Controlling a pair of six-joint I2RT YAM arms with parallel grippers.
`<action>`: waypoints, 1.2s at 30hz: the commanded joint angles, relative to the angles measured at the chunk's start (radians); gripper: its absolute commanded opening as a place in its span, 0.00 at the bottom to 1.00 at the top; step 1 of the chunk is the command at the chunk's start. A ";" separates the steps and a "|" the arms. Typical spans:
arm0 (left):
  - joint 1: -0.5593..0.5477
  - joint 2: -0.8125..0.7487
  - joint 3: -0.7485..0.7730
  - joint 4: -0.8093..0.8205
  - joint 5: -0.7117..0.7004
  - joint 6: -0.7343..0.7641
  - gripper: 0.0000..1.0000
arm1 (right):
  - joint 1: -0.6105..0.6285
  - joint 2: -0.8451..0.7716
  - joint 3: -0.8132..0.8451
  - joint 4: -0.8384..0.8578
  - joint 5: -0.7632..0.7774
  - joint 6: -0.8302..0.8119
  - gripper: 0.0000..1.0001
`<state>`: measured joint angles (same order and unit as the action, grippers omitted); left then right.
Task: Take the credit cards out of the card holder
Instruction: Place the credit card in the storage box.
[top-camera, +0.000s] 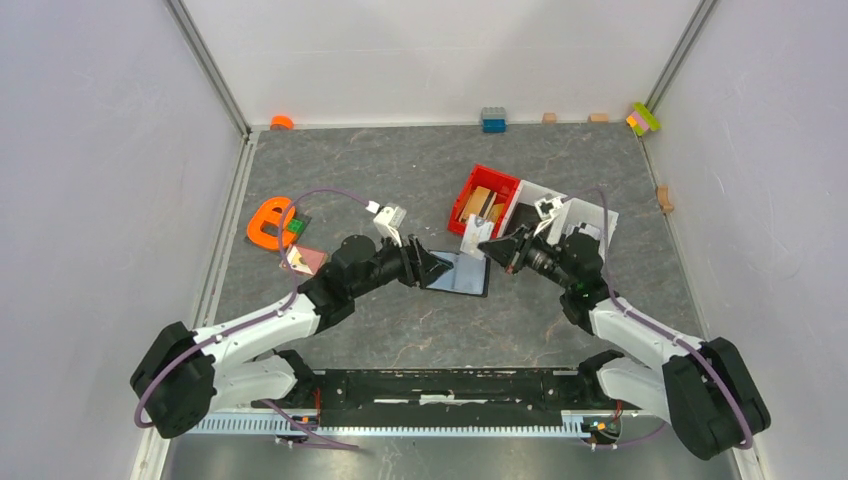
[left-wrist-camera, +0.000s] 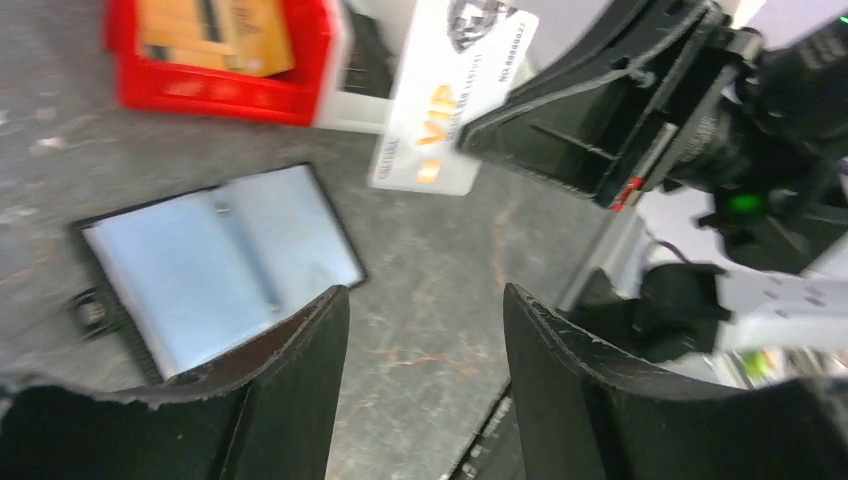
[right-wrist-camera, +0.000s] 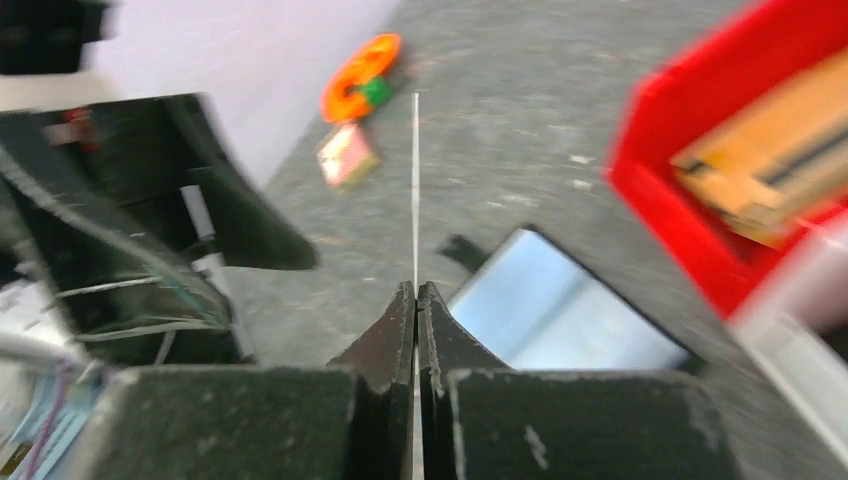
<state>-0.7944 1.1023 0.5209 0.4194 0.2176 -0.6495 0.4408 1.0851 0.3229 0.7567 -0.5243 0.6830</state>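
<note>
Left tool (left-wrist-camera: 425, 300): we see its fingers (left-wrist-camera: 300, 340) spread apart with nothing between them, poised well above the left side of the card holder.
Card holder (top-camera: 465, 273): it lies open and flat at about the middle of the desk (top-camera: 400, 330). Its pale blue-grey inside faces up, and the strap with its stud sticks out at one side.
Right tool (right-wrist-camera: 416, 300): its fingers are pressed together on the white card, which our right wrist view shows edge-on as a thin line.
White card (left-wrist-camera: 445, 100): it is held off the desk, clear of the card holder and just beyond its far side, towards the red bin. Gold "VIP" lettering shows on its face.
Pink card (top-camera: 303, 260): it lies flat towards the left edge of the desk, well apart from the card holder. It is small in our views, so we read it as a card with some caution.
Orange piece (top-camera: 268, 222): horseshoe-shaped, it sits just beyond the pink card, with a green block (top-camera: 296, 227) against it.
Red bin (top-camera: 483, 185): it stands beyond the white card, right of centre, and holds tan cards.
White bin (top-camera: 595, 215): it stands beside the red bin on the right, partly behind the right arm.
Far edge: a blue block (top-camera: 493, 120) sits near the middle, and a multicoloured block (top-camera: 643, 118) sits in the far right corner.
</note>
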 joint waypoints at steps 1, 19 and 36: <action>-0.005 -0.020 0.093 -0.240 -0.271 0.081 0.65 | -0.103 -0.020 0.042 -0.309 0.088 -0.105 0.00; -0.005 0.044 0.163 -0.367 -0.357 0.110 0.64 | -0.207 -0.081 0.382 -1.017 0.540 -0.181 0.00; -0.005 0.038 0.159 -0.367 -0.358 0.108 0.64 | -0.625 0.018 0.301 -1.013 0.235 -0.166 0.00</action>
<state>-0.7944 1.1439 0.6460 0.0399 -0.1223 -0.5808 -0.0872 1.0752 0.6926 -0.3103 -0.1318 0.5083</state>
